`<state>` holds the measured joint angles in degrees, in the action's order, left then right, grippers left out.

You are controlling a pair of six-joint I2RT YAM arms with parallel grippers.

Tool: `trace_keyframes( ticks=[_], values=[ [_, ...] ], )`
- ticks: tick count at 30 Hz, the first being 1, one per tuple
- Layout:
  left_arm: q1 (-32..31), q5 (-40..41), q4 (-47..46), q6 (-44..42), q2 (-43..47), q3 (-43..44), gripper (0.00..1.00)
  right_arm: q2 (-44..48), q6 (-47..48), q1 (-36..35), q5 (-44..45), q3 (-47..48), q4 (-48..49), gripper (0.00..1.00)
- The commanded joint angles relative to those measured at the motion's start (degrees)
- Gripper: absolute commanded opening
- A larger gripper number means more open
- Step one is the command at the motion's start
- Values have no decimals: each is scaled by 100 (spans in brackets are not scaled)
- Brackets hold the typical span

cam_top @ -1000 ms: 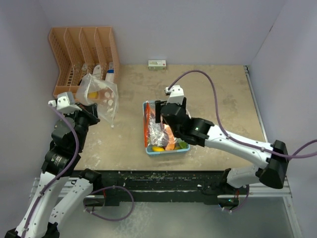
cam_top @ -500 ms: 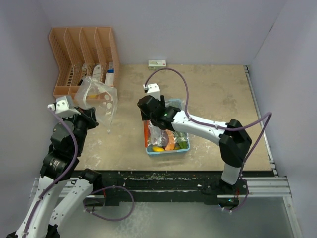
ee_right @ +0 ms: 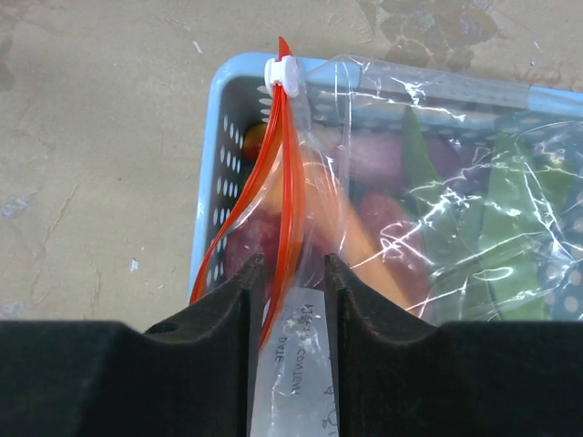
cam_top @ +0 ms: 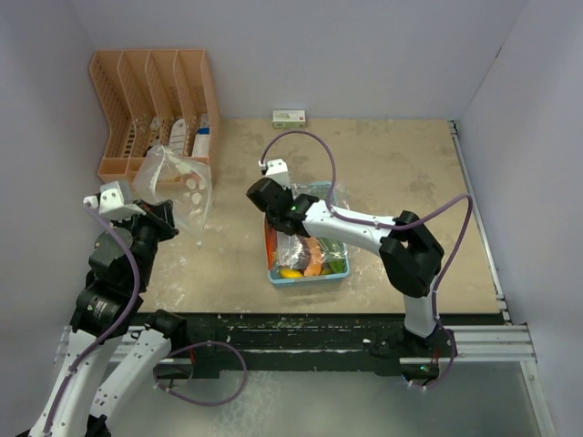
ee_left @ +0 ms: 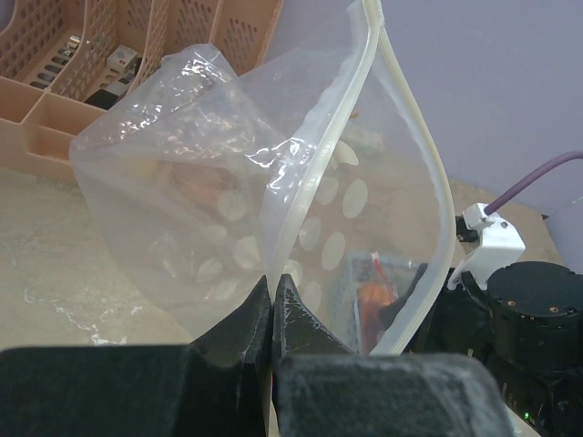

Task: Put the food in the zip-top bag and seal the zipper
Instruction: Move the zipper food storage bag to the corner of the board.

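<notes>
My left gripper [ee_left: 273, 282] is shut on the rim of a clear zip-top bag [ee_left: 182, 182] with white dots, held up with its mouth agape left of the basket [cam_top: 178, 177]. A blurred orange-brown shape shows through its film. The food [cam_top: 314, 257], orange, red, green and yellow pieces, lies in the light-blue basket [cam_top: 305, 279] under a second clear bag with a red zipper [ee_right: 287, 164] and white slider [ee_right: 282, 73]. My right gripper [ee_right: 287, 264] hangs over the basket's far left corner [cam_top: 281, 214]; its jaws stand apart, astride that red zipper and the bag's label strip.
An orange slotted rack [cam_top: 150, 100] with small items stands at the back left, just behind the held bag. A small white and green box [cam_top: 290, 117] lies against the back wall. The right arm reaches across the table's middle.
My right gripper has swung left to the basket's far left corner and its jaws have narrowed around the red zipper. The left gripper and its bag have shifted slightly left.
</notes>
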<state>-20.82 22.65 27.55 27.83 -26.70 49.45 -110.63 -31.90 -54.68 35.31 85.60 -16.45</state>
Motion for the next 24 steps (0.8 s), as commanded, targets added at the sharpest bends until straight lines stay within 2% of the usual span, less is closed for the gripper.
trace_keyframes(
  ticks=[1,3,4,6,17,24],
  values=[
    [-32,10,-94,-112,57,-18,0,21,-82,40,345,219,-117,30],
    [-30,32,-70,-118,81,-15,0,5,-106,67,435,241,-209,18],
    [-31,41,-66,-120,92,-18,0,27,-130,85,503,249,-262,7],
    [-32,51,-64,-120,100,-15,0,176,-138,110,629,211,-303,0],
    [-35,3,-65,-100,65,-30,0,1641,579,205,1956,-66,-1222,0],
    [-28,-84,-101,-77,8,-32,0,2163,967,970,2424,-1047,-1098,0]
  ],
)
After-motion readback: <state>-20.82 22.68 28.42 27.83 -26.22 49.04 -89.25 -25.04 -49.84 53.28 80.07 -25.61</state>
